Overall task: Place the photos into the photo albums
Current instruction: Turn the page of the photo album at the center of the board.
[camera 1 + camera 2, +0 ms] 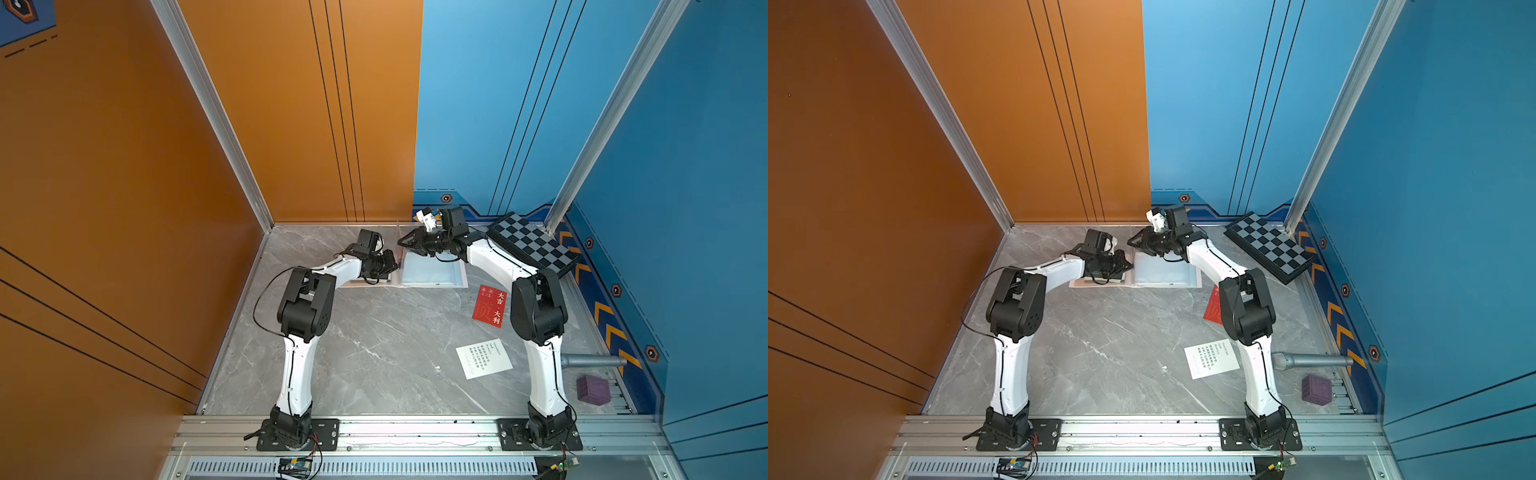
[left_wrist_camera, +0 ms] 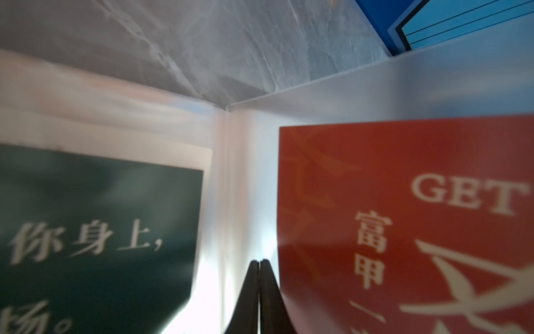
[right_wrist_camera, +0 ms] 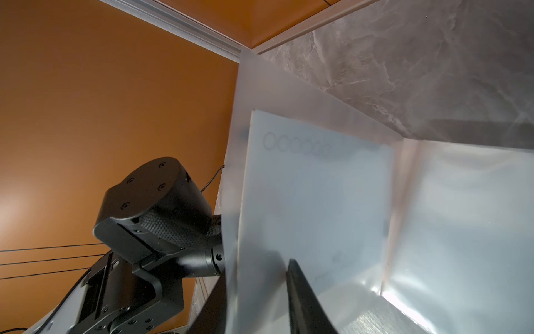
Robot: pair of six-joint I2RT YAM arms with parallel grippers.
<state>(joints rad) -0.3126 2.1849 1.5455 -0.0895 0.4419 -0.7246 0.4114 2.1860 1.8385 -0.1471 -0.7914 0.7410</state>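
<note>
Landmark: photo album point(image 1: 434, 272), lying open.
Left gripper point(image 2: 259, 261): closed tight, nothing visible between its tips, at the album's centre fold.
Right gripper point(image 1: 403, 243): partly open at the album's far edge, with a lifted sleeve page point(image 3: 289, 115) between its fingers (no clamping visible).
Inside album: green card point(image 2: 101, 231) and red card point(image 2: 404, 217), on either side of the fold.
Outside album: loose red card point(image 1: 490, 306) and loose white card point(image 1: 483, 358), on the table off its right near corner.

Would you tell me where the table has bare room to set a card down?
Bare: the table's middle between left arm and right arm, from album to near rail. Crowded: the right side, with red card, white card, chessboard, microphone, purple cube.
</note>
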